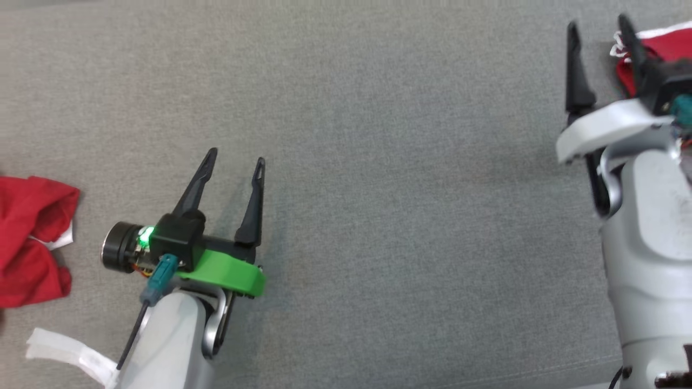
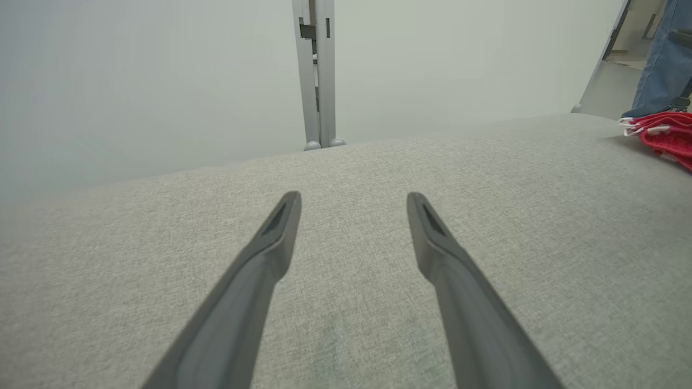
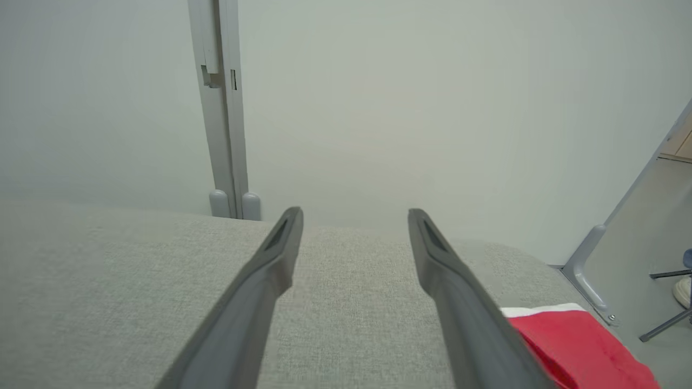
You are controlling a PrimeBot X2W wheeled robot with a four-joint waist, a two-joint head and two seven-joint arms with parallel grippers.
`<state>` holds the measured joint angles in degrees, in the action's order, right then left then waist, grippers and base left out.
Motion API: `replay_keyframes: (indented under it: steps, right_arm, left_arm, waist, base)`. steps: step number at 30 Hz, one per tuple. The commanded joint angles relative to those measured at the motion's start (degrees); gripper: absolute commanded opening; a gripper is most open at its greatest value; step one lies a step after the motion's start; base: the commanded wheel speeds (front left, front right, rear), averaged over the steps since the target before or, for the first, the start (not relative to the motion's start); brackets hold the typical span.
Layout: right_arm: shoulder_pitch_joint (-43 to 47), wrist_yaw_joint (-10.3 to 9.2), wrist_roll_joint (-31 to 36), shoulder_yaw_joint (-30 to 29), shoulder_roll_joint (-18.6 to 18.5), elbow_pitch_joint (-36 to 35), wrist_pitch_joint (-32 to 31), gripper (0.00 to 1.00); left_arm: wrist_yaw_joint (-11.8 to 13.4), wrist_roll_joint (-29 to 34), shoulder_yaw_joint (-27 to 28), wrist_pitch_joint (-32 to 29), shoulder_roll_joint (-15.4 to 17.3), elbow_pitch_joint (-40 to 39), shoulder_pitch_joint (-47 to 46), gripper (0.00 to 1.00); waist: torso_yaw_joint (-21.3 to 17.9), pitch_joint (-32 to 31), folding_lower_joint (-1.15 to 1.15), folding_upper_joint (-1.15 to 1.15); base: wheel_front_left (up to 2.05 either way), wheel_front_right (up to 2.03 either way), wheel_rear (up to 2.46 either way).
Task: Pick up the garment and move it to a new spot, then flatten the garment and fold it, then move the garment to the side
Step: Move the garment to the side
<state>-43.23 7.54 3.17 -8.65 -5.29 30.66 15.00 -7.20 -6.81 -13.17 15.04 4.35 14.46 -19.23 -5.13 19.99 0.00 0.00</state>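
Note:
A red garment [image 1: 670,48] with white trim lies bunched at the far right of the grey fabric surface [image 1: 378,189]. My right gripper [image 1: 598,21] is open just left of it, its right finger over the cloth's edge, nothing between the fingers. In the right wrist view the gripper [image 3: 354,212] is open over bare fabric, with the garment [image 3: 573,346] at the lower right beside one finger. My left gripper [image 1: 236,156] is open and empty at centre left. In the left wrist view that gripper [image 2: 354,197] points across the surface, the garment [image 2: 665,135] at the far right.
Another crumpled red cloth [image 1: 30,237] lies at the left edge, a white strip [image 1: 70,354] below it. A grey post [image 2: 316,75] stands behind the surface's far edge against a pale wall. A person's leg in jeans [image 2: 662,59] is beyond the right end.

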Motion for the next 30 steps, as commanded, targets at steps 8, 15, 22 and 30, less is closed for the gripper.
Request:
replay_keyframes:
  steps: [8, 15, 22, 30]
  right_arm:
    - [12.0, -0.1, -3.0, 1.4, 1.7, -1.7, 0.2, 1.0]
    - [20.0, -0.1, -4.1, 2.4, 2.2, -2.9, 0.3, 1.0]
    - [24.9, -0.1, -6.5, 3.9, 2.3, -4.0, 0.3, 1.0]
    - [28.7, -0.1, -9.2, 5.5, 2.3, -4.7, 0.3, 1.0]
  left_arm:
    - [1.1, 1.0, 5.6, 0.2, -0.8, 2.8, 4.7, 1.0]
    - [1.6, 1.2, 9.4, 0.2, -1.1, 4.1, 9.4, 1.0]
    - [2.2, 1.6, 11.3, 0.2, -1.3, 4.3, 13.4, 1.0]
    - [3.2, 0.3, 11.5, 0.2, -1.4, 3.6, 17.3, 1.0]
  waist:
    - [2.6, -7.4, 0.0, 0.0]
    - [3.1, -12.0, 0.0, 0.0]
    - [3.5, -15.7, 0.0, 0.0]
    - [3.7, -18.2, 0.0, 0.0]
  base:
    - [0.0, 0.0, 0.0]
    - [0.0, 0.0, 0.0]
    - [0.0, 0.0, 0.0]
    - [0.0, 0.0, 0.0]
